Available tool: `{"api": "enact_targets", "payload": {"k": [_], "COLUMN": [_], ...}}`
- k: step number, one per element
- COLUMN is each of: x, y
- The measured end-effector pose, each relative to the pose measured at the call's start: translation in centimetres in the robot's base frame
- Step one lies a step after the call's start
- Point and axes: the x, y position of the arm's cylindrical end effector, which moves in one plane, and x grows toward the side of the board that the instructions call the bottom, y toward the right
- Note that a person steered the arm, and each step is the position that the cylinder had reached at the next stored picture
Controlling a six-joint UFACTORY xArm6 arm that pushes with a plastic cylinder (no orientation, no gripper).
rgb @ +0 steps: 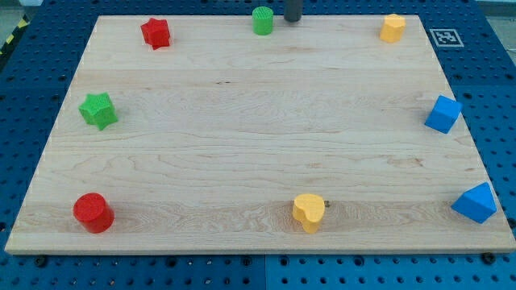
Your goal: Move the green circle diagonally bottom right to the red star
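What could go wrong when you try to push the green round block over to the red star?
My tip sits just to the view's right of the green circle, at the board's top edge. A push from here would likely send it left along that edge, and it might slip off the board. It could also bump the red star on the way, nudging it off its spot. To finish below and right of the star, I'd probably need a different angle.

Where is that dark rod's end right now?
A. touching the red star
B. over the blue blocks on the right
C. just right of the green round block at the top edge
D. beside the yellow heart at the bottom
C: my tip sits at the view's top, just right of the green circle, far from the red star.
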Motion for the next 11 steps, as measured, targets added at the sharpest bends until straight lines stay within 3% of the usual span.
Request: {"api": "enact_targets", "payload": {"k": [2,4,5,6,11], "x": [1.6,0.6,4.4,5.5,5.5], "y": [-6.2,-8.1,-8.1,-9.2,-11.6]}}
